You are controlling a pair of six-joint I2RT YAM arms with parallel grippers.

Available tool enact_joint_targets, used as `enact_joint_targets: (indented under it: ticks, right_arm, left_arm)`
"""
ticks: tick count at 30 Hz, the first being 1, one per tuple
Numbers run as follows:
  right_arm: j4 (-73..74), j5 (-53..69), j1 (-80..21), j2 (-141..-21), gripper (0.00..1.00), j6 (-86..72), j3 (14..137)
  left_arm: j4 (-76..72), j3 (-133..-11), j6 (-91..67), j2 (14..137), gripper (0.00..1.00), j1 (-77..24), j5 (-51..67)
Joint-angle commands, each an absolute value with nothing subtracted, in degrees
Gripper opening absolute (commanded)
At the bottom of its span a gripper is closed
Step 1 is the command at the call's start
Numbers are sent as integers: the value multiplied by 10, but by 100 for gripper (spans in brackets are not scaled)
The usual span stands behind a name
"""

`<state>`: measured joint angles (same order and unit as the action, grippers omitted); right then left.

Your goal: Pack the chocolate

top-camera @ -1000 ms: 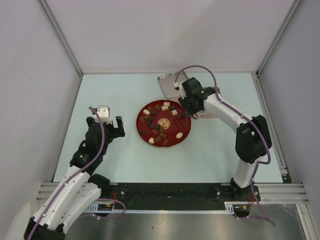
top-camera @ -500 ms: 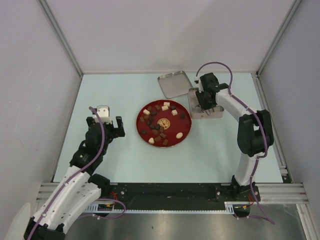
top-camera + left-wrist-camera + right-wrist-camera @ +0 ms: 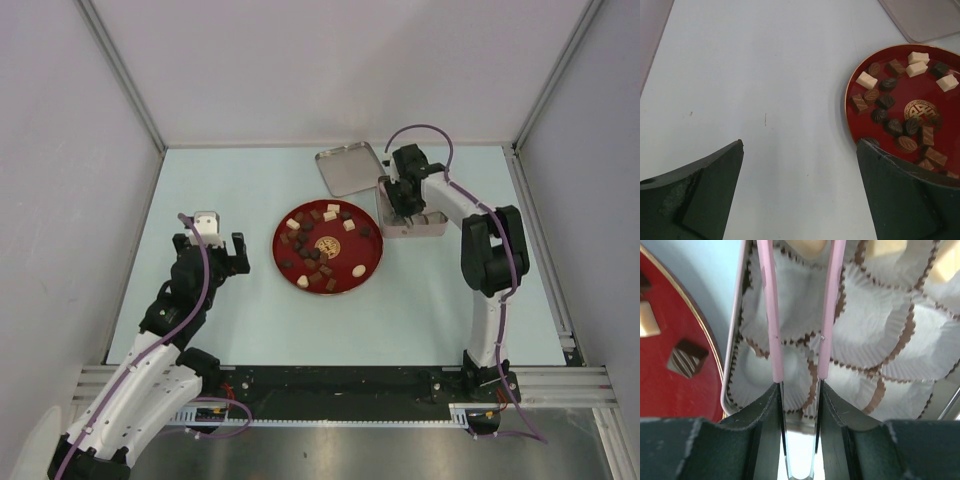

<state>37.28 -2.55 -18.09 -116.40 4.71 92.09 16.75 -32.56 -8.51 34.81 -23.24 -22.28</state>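
Note:
Several chocolate pieces point(image 3: 310, 255), dark, brown and cream, lie on the red plate point(image 3: 280, 262) mid-table. My right gripper point(image 3: 401, 196) hangs over the open tin point(image 3: 436, 230), shut on the pink tongs point(image 3: 771, 315). The tongs' arms reach out over white paper cups point(image 3: 875, 320). A cream piece point(image 3: 807, 245) shows between the arms at the top edge; their tips are out of view. More cream pieces point(image 3: 885, 246) sit in far cups. My left gripper point(image 3: 212, 238) is open over bare table left of the plate point(image 3: 920, 90), with nothing lying on it.
The tin's lid point(image 3: 348, 168) lies flat behind the plate, just left of the tin. The tin's left rim point(image 3: 735, 340) lies close to the plate's edge point(image 3: 660, 390), where a dark striped piece point(image 3: 686, 357) sits. Grey walls close off three sides.
My right arm has swung with the tongs from the plate's upper right edge to over the tin. The left arm has not moved.

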Motion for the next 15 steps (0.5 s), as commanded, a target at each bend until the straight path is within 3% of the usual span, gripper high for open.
enact_joint_targets:
  ticks: [1, 15]
  right_arm:
    - [353, -25, -179, -1172, 16, 51, 964]
    - [370, -27, -179, -1183, 42, 48, 975]
  left_arm:
    - [142, -320, -74, 344, 100, -234, -220]
    - [142, -320, -72, 340, 100, -234, -219]
